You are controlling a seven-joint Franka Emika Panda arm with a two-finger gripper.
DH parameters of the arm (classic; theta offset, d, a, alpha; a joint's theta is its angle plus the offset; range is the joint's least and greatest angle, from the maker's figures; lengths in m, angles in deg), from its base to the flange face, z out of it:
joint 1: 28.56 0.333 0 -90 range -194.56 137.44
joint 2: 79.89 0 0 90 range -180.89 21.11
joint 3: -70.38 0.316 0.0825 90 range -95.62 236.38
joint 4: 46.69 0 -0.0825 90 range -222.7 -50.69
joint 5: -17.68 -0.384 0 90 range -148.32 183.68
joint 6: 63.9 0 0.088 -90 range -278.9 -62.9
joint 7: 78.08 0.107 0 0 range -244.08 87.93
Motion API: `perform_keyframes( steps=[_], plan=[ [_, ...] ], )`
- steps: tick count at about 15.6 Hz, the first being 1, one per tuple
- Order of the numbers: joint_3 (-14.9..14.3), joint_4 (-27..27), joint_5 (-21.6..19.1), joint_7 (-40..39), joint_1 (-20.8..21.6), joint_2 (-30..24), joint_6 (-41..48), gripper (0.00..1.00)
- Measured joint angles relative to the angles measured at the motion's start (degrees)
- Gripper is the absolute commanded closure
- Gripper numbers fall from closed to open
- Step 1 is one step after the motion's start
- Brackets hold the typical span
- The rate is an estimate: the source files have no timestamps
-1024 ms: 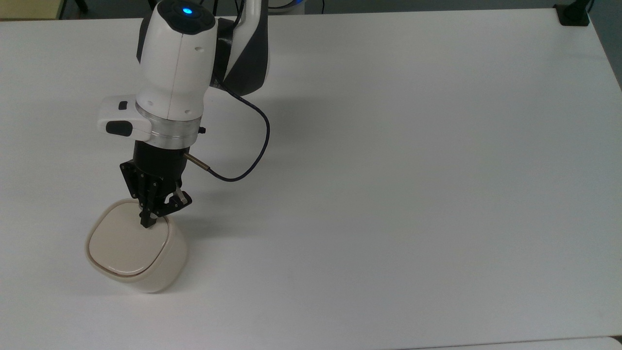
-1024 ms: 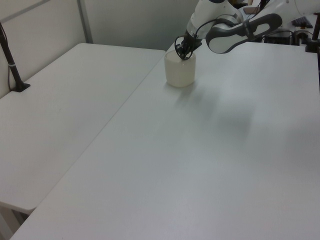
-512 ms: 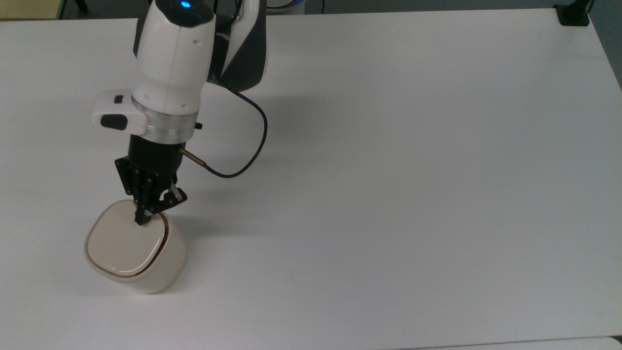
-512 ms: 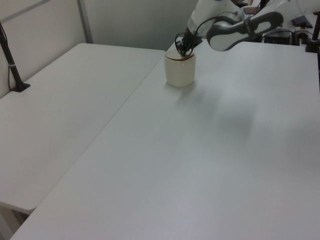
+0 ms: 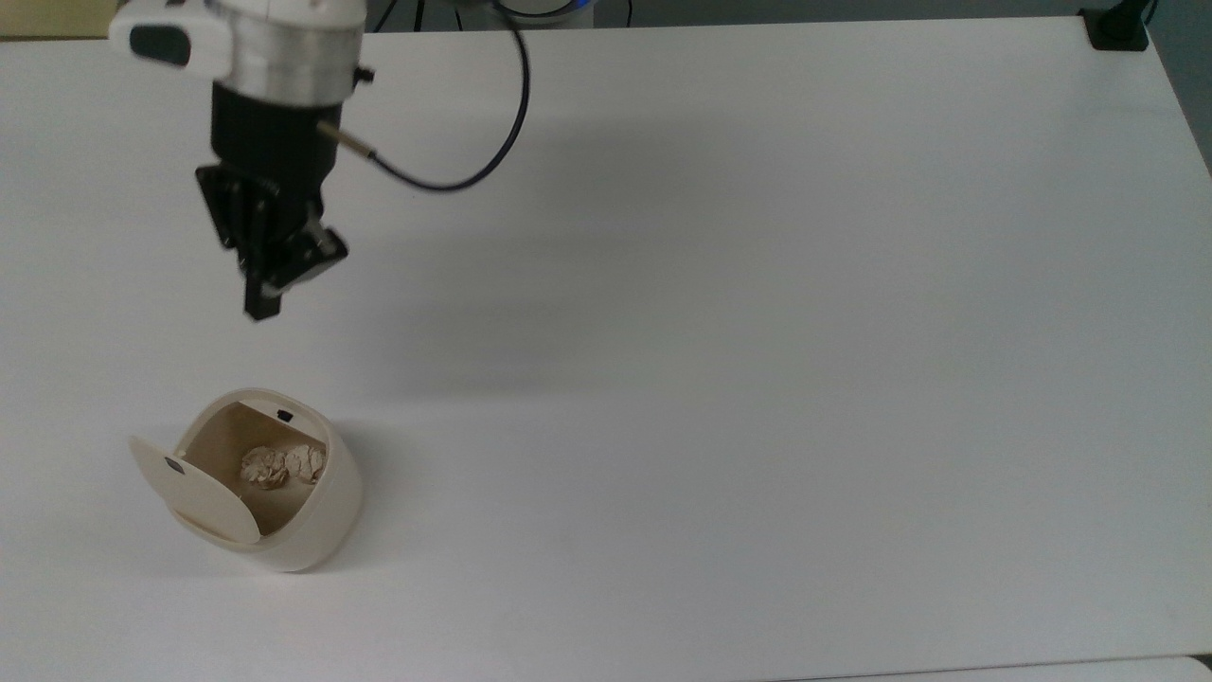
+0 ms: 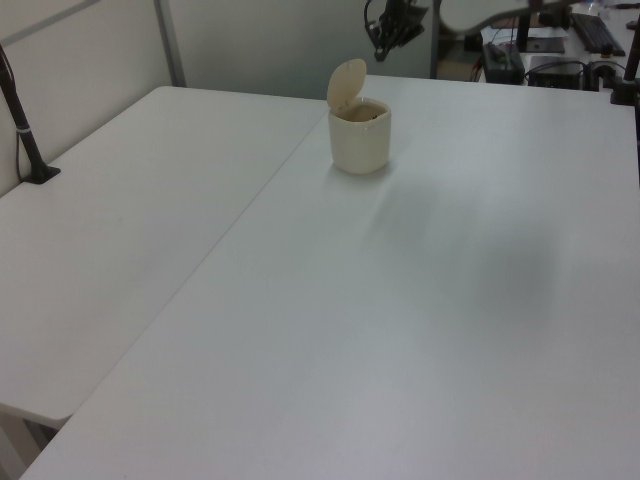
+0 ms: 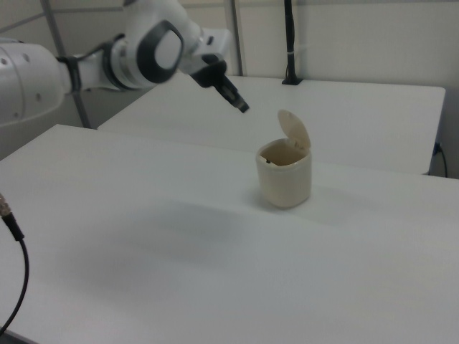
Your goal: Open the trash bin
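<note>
White table [image 5: 757, 379]; trash bin [image 5: 322, 521] lid up, claw [image 5: 263, 308] well apart.

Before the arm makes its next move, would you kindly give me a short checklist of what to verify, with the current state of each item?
1. Flat hinged lid of the small cream-beige plastic trash bin standing up, open: ok.
2. Bin upright on the white table: ok.
3. Black two-finger gripper apart from the bin and raised above the table: ok.
4. Fingers carrying nothing: ok.
5. Bin's inside visible, crumpled paper lying in it: ok.
6. Whether the lid stays up unaided: ok.
</note>
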Motion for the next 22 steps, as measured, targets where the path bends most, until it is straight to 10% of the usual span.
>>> perform_keyframes(
  steps=[4, 8, 22],
  plan=[
    [4.4, -2.1, -0.1, 0.0, 0.6, -7.4, 11.1, 0.58],
    [5.8, -6.4, -3.3, -0.3, 2.9, -14.8, 19.9, 0.02],
    [8.7, -14.0, -11.6, -30.9, -0.2, -23.2, 31.5, 0.0]
  ],
)
